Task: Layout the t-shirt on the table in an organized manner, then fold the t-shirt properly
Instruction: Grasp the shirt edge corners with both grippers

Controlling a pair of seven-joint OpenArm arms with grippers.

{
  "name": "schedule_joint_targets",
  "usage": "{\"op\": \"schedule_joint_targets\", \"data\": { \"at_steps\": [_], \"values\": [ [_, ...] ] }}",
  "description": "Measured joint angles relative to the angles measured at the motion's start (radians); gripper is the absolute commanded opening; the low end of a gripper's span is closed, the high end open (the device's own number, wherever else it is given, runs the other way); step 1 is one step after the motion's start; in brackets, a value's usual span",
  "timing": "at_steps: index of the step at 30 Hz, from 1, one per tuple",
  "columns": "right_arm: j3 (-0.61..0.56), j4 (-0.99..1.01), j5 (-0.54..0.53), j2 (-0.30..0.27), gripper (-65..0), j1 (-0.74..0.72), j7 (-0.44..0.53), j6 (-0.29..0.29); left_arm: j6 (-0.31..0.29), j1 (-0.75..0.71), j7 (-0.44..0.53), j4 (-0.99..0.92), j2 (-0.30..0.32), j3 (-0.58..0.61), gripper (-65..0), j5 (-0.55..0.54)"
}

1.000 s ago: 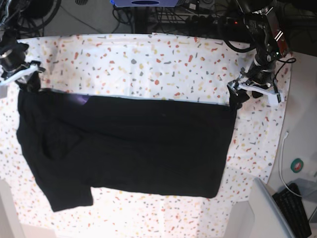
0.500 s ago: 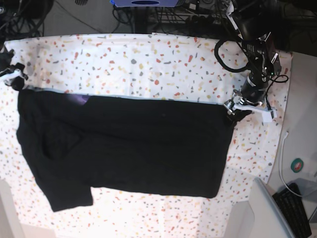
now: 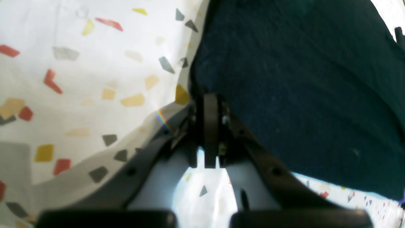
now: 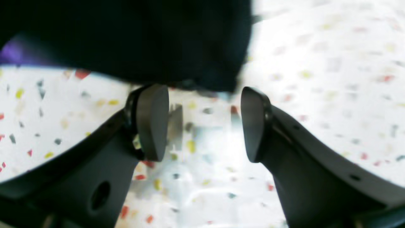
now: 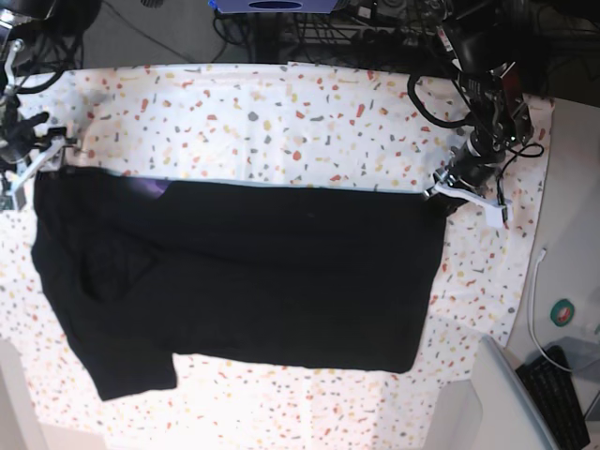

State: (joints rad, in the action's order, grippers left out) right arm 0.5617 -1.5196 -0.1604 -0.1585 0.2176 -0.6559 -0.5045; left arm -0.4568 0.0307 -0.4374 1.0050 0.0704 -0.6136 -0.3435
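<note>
Speckled table point(image 5: 281, 112), black t-shirt point(image 5: 244, 272) lengthwise across, collar leftward

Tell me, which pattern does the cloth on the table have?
The table cloth is white with small red, orange, yellow and grey flecks, clearest in the base view.

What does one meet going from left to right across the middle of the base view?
Right gripper at the table's left edge → the t-shirt spread flat → left gripper at the shirt's right corner → bare speckled cloth → a white cable off the table.
</note>
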Motion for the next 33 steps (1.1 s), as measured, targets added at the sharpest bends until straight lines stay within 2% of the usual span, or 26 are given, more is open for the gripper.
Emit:
{"op": "schedule_joint_targets", "data": {
  "at_steps": [4, 6, 10, 18, 20, 24, 33],
  "values": [
    [-0.002, 0.009, 0.09, 0.017, -30.9, -0.019, 0.01, 0.038, 0.012, -0.035, -0.005, 0.039, 0.033, 0.001, -65.0, 0.013],
    [0.009, -0.013, 0.129, 0.045, -30.9, -0.007, 0.01, 0.052, 0.013, -0.064, -0.012, 0.076, 0.042, -0.003, -65.0, 0.022],
    [0.001, -0.028, 0.139, 0.09, -30.9, 0.0, 0.008, 0.04, 0.018, -0.092, -0.026, 0.121, 0.053, -0.001, -65.0, 0.03],
    [-0.001, -0.03, 0.143, 0.11, -31.2, 0.006, 0.009, 0.042, 0.019, -0.092, -0.026, 0.122, 0.055, 0.0, -65.0, 0.033],
    [-0.001, -0.029, 0.143, 0.105, -37.1, 0.002, 0.009, 0.042, 0.02, -0.092, -0.026, 0.122, 0.055, 0.0, -65.0, 0.034],
    [-0.001, -0.029, 0.146, 0.095, -65.0, -0.006, 0.008, 0.041, 0.019, -0.089, -0.028, 0.121, 0.058, 0.0, -65.0, 0.037],
    [-0.001, 0.077, 0.146, 0.032, -65.0, -0.04, 0.006, 0.04, 0.023, -0.083, -0.031, 0.121, 0.077, 0.0, -65.0, 0.044]
  ]
}}
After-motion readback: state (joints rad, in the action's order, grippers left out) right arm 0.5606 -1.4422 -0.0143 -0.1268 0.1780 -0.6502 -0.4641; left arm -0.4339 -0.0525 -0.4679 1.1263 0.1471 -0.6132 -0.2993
